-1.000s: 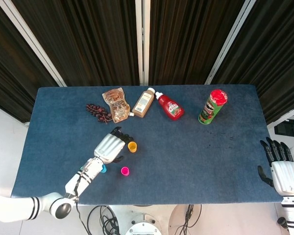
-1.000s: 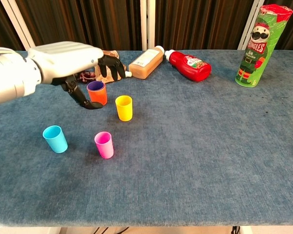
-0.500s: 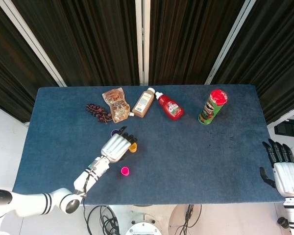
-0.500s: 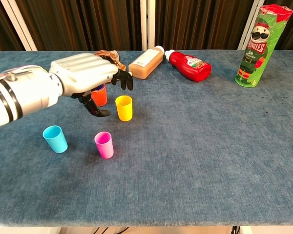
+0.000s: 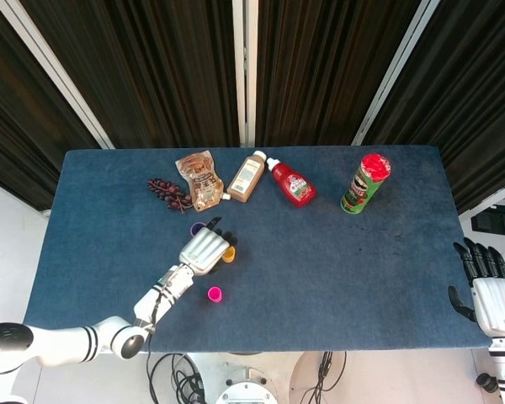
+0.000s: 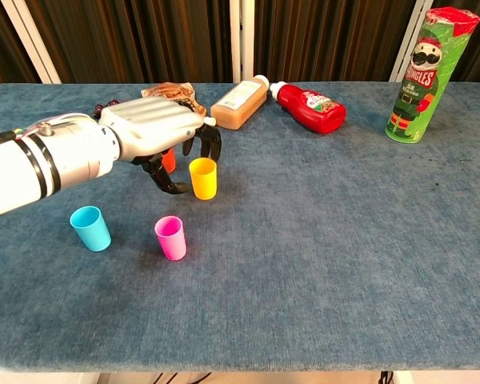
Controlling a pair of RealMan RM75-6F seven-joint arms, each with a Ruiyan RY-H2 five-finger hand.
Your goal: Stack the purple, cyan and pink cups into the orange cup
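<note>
The orange cup (image 6: 169, 161) stands upright behind my left hand, only a sliver of it showing in the chest view. The purple cup (image 5: 197, 228) sits inside it, its rim visible in the head view. My left hand (image 6: 162, 134) hovers palm down over the gap between the orange cup and a yellow cup (image 6: 203, 178), its fingers apart and hanging down, holding nothing. The pink cup (image 6: 170, 238) and the cyan cup (image 6: 90, 228) stand upright nearer the front edge. My right hand (image 5: 492, 296) rests open off the table's right edge.
Along the back lie a snack pouch (image 5: 196, 178), a brown bottle (image 6: 238, 102), a ketchup bottle (image 6: 310, 106) and dark dried fruit (image 5: 169, 193). A green Pringles can (image 6: 423, 74) stands upright at the back right.
My left hand has moved right from the orange cup toward the yellow cup and now hides most of the orange cup. My right hand has drawn back slightly.
</note>
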